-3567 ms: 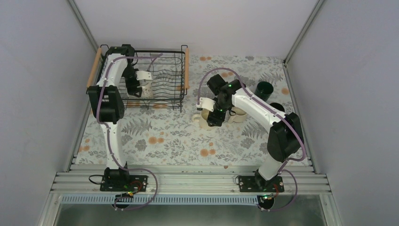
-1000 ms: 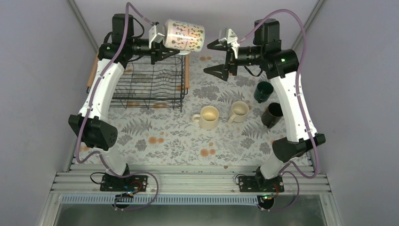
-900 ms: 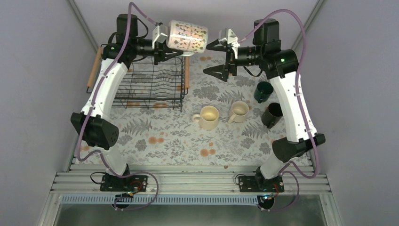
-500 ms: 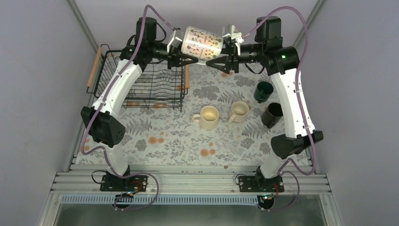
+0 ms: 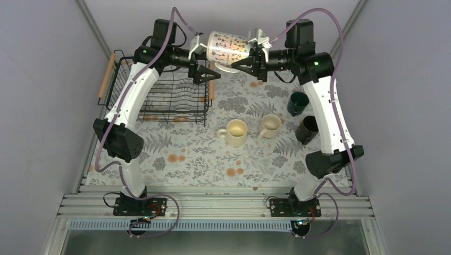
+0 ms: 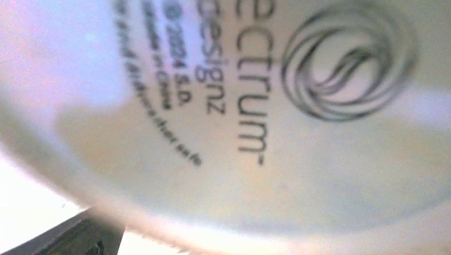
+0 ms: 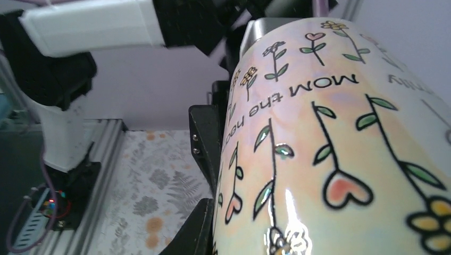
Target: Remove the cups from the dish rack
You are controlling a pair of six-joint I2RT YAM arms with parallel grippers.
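White flower-patterned mug hangs high beside the empty dish rack as the right end effector has just pinched its rim and the left end effector has sprung wide, passing the last cup along toward the worktop.

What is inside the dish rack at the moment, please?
Only wire dividers show inside the rack; no mug is visible. The left arm crosses its left and far sides, so those strips cannot be checked.

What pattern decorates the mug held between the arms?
Black-outlined flowers and hearts on stems cover the mug; clearest in the right wrist view.
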